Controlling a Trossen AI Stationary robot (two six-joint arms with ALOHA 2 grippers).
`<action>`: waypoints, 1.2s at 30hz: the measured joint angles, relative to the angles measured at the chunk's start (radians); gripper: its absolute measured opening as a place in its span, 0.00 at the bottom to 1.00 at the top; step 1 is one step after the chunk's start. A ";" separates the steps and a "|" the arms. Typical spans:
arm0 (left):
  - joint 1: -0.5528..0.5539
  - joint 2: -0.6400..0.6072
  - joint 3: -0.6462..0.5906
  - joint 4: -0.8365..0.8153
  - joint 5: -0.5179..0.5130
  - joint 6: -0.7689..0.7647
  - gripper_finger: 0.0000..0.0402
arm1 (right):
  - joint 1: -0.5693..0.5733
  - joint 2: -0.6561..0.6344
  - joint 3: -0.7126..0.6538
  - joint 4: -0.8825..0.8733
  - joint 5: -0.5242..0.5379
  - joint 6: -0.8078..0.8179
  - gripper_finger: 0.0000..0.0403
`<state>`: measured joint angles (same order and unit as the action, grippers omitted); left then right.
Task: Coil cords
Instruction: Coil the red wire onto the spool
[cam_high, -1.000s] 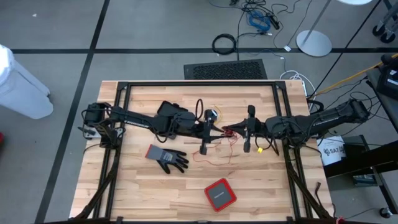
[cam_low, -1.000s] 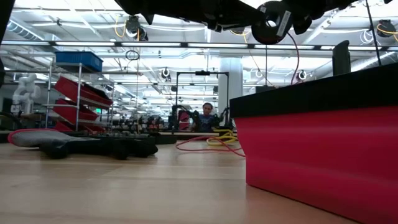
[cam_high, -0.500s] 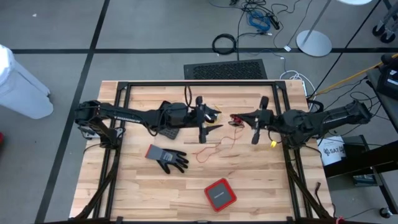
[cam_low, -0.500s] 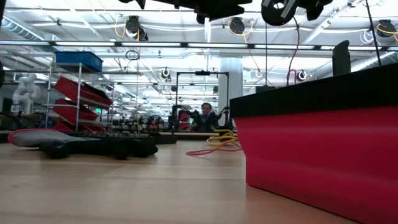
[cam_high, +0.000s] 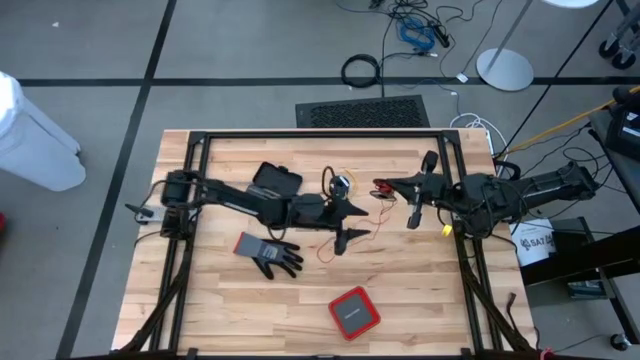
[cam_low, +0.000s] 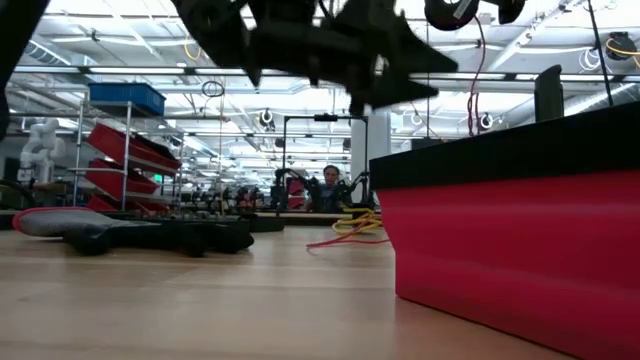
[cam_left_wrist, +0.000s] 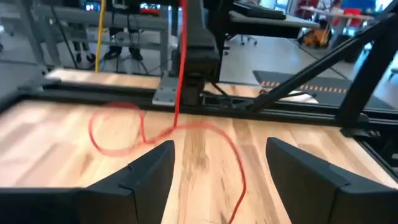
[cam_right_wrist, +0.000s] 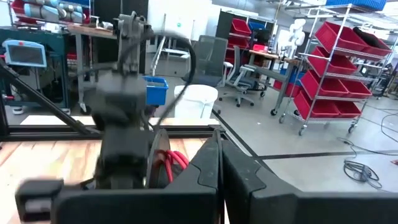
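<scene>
I have the red cord (cam_high: 372, 190) by its black spool in my right gripper (cam_high: 410, 205), whose fingers are pressed together on the spool's rim, held up over the right middle of the table (cam_high: 230, 290). The rest of it trails loose across the wood toward my left gripper (cam_high: 350, 222), which hangs spread and empty near the centre. The yellow cord (cam_low: 355, 222) lies untouched on the far side. I judge the coiling barely begun: one partial bundle, the other not started.

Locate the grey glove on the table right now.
In the high view the grey fabric glove lies flat on the wooden table, left of centre, just below the left arm and up-left of the red square box.
</scene>
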<state>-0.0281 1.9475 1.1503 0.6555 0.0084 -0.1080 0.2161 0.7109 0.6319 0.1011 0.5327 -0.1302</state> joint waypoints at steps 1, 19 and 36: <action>0.003 0.021 0.000 0.033 -0.001 -0.024 0.65 | 0.000 0.000 0.000 -0.001 0.000 -0.002 0.00; 0.028 0.187 0.143 0.039 0.064 -0.202 0.53 | 0.000 0.031 0.001 -0.001 -0.002 -0.001 0.00; 0.025 0.187 0.149 -0.016 -0.020 -0.071 0.08 | 0.000 0.037 0.001 0.000 -0.002 -0.005 0.00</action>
<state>-0.0027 2.1345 1.2996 0.6391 -0.0120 -0.1790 0.2161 0.7475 0.6331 0.1013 0.5312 -0.1352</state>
